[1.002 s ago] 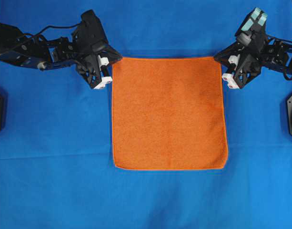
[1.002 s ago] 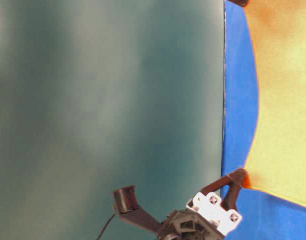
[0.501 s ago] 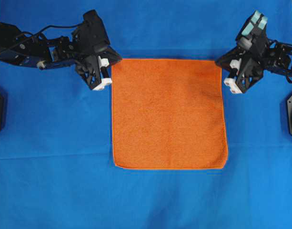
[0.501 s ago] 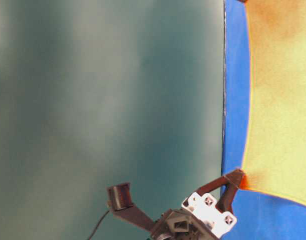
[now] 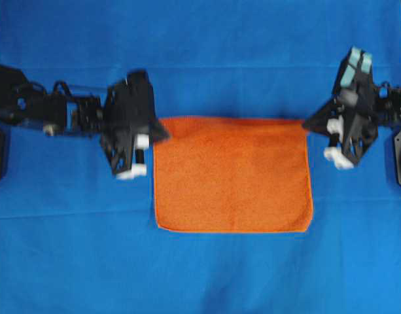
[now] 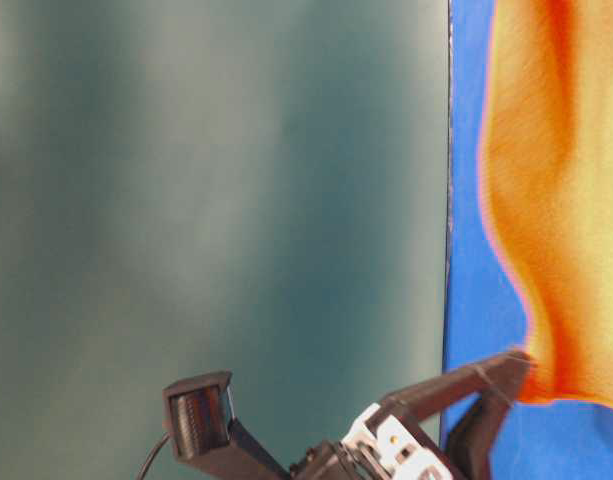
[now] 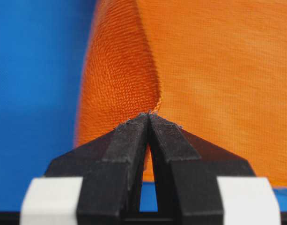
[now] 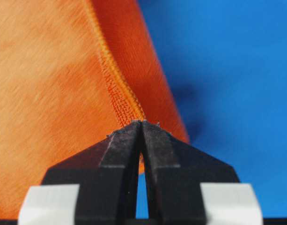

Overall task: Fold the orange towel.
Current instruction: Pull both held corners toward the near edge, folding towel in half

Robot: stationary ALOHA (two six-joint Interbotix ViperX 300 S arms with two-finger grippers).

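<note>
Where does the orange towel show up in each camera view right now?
Overhead: orange towel, centre, between both arms.
Table-level, right edge, lifted.
Left wrist, ahead of the shut jaws, corner pinched.
Right wrist, left half, corner pinched.
Shared landmark: blue cloth.

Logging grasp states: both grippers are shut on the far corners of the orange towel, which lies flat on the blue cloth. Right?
Not flat. The left gripper and right gripper do pinch the orange towel's corners, but the wrist views show that edge lifted off the blue cloth.
</note>
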